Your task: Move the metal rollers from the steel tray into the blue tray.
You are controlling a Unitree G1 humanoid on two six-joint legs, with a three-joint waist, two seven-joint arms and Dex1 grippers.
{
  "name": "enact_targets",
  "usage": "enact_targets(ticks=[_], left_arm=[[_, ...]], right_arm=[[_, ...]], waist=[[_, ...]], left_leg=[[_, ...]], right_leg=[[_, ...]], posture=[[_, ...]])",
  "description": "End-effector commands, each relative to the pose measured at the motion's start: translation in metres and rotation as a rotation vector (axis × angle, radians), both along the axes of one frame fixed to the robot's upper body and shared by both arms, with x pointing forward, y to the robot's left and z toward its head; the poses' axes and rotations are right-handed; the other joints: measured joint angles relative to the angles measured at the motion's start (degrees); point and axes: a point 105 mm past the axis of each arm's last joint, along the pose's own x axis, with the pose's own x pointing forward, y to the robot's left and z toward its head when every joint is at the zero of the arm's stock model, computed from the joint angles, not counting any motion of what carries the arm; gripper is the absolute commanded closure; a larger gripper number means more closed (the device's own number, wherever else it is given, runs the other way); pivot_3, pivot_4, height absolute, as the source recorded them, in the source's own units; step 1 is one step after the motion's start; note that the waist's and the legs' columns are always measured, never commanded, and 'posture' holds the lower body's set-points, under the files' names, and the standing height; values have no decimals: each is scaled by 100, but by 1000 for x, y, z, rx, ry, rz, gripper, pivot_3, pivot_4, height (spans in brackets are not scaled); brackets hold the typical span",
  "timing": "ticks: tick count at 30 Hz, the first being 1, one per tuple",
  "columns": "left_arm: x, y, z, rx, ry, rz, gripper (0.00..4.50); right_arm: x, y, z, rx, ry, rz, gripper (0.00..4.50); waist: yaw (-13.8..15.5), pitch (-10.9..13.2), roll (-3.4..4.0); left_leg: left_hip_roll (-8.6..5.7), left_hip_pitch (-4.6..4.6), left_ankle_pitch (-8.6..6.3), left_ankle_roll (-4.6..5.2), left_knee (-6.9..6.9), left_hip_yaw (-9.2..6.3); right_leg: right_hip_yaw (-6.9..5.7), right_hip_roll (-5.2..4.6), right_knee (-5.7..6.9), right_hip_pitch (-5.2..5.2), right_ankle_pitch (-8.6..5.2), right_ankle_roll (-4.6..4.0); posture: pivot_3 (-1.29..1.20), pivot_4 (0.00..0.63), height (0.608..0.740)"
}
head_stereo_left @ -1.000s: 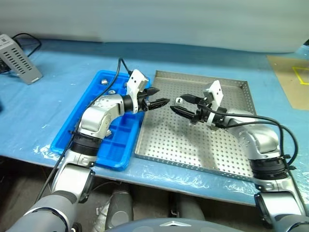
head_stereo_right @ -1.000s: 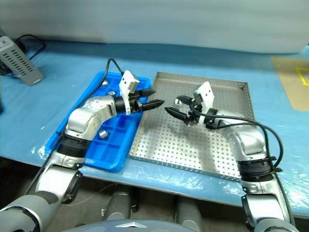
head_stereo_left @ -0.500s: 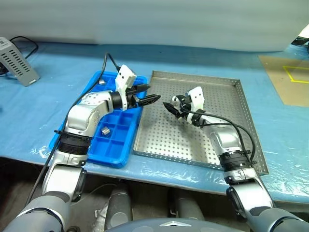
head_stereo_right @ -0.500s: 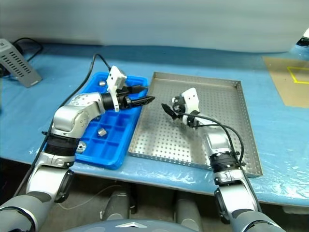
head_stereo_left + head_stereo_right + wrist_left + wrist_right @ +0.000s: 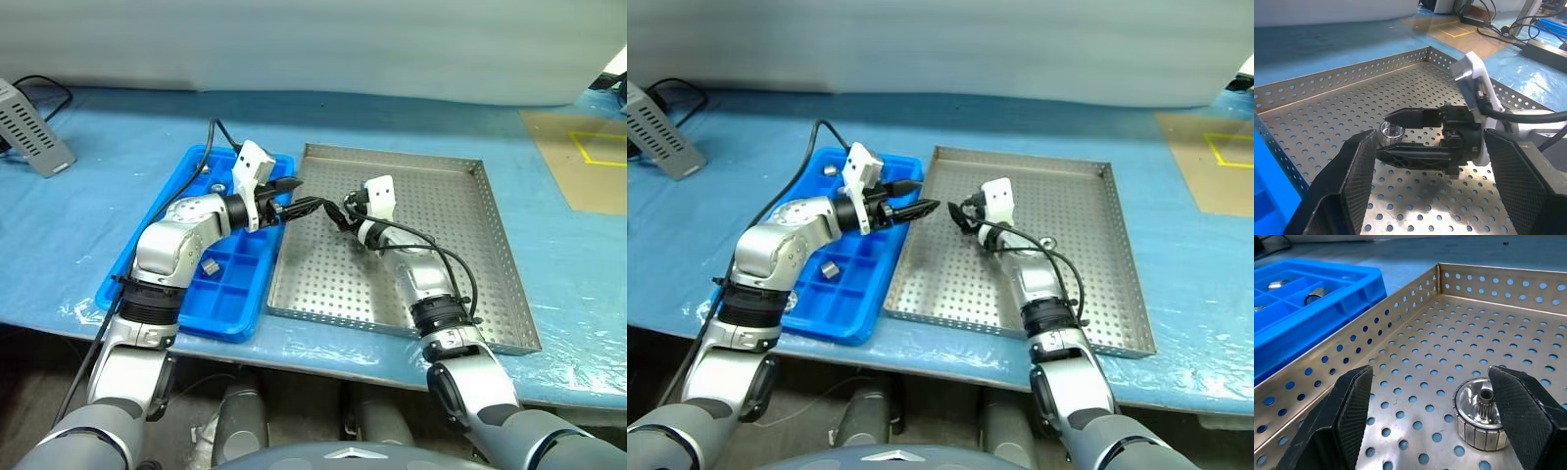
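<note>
One of the metal rollers [image 5: 1481, 414] lies on the perforated floor of the steel tray [image 5: 451, 245], near its left side. My right gripper [image 5: 335, 211] is low over that floor and open. The roller sits between its fingers [image 5: 1354, 413], closer to one of them, and is not clamped. In the left wrist view the same roller [image 5: 1389, 131] shows between the right gripper's tips. My left gripper [image 5: 302, 196] hovers open and empty over the seam between the steel tray and the blue tray [image 5: 235, 294]. Another roller [image 5: 209, 265] rests in a compartment of the blue tray.
The two trays sit side by side on a blue sheet covering the table [image 5: 98, 196]. At the far left lies a grey vented box [image 5: 34, 127] with a cable. A tan mat [image 5: 578, 147] with yellow tape is at the far right.
The camera has shifted. My right gripper has moved forward, left and down to the tray floor, ending around a roller. The left gripper has stayed about where it was.
</note>
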Motion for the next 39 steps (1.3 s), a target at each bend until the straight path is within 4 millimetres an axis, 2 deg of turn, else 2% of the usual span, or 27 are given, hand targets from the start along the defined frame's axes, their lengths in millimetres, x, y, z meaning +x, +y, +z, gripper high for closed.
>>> enact_targets(ticks=[1,9,15,19,23,28,29,39], left_arm=[[-7,-5,8,-6,-38,-27,862],[-5,-5,6,2,-35,-4,862],[-3,-4,1,11,-24,11,862],[-3,-3,-1,17,-22,18,837],[-2,-1,-1,22,-26,30,837],[1,1,-1,25,-28,50,837],[2,2,-1,25,-28,52,837],[1,9,0,22,-29,71,837]], right_arm=[[8,0,12,1,-47,-35,589],[6,5,3,16,-27,-21,589],[5,5,8,52,-47,-37,589],[5,1,12,24,-76,-50,1415],[7,-5,7,-31,-57,-81,2900],[7,-6,7,-4,-50,-67,4370],[6,-5,10,5,-57,-58,4477],[8,-3,21,23,-81,-59,4477]], waist=[[-3,0,0],[-11,0,0],[-11,0,0],[-12,0,0],[-13,0,0],[-13,0,0],[-13,0,0],[-12,1,1]], left_leg=[[0,2,0,0,0,0],[0,3,1,-2,-3,0],[0,5,2,-3,-3,0],[0,4,1,-3,-4,0],[0,4,2,-3,-5,0],[0,5,2,-4,-5,0],[0,6,2,-4,-5,0],[0,5,1,-4,-9,1]], right_leg=[[2,0,1,1,0,0],[0,5,0,-1,0,0],[1,5,1,0,0,0],[1,5,-1,-1,0,0],[1,5,-1,-1,0,0],[1,5,-1,-1,0,0],[1,5,-1,-1,0,0],[2,5,-3,-2,0,0]], posture=[[-106,150,740],[-102,150,740],[-108,150,740],[-109,150,740],[-109,150,740],[-107,150,740],[-107,150,740],[-103,150,740]])
